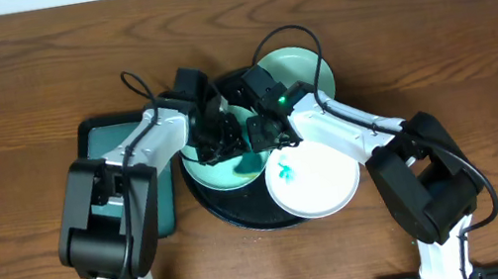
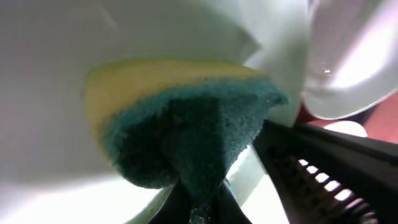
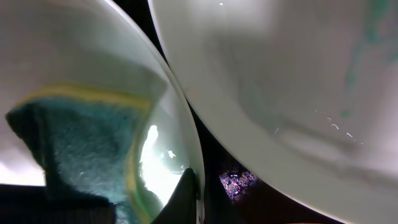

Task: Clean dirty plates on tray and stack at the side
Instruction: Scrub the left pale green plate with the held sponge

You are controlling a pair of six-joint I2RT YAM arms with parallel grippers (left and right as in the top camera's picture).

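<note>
Surface [image 1: 15, 56]: brown, with wood-grain streaks.

Tray [image 1: 242, 219]: plain black.

Rear mint-green plate [image 1: 305, 65]: uniform pale mint, no markings visible.

Left mint-green plate [image 1: 219, 174]: the same mint, glossy, with white highlights in the right wrist view.

White plate [image 1: 327, 187]: white, with a teal smear [image 1: 284, 171] near its upper left edge.

Sponge [image 2: 186, 134]: two layers, a yellow body and a dark teal-green scouring face with a coarse fibrous texture.

Rectangular tray [image 1: 86, 135]: black rim, teal-green interior.

Left arm [image 1: 146, 151] and right arm [image 1: 338, 130]: white links and black joints. The right arm carries one green light [image 1: 275, 102].
</note>
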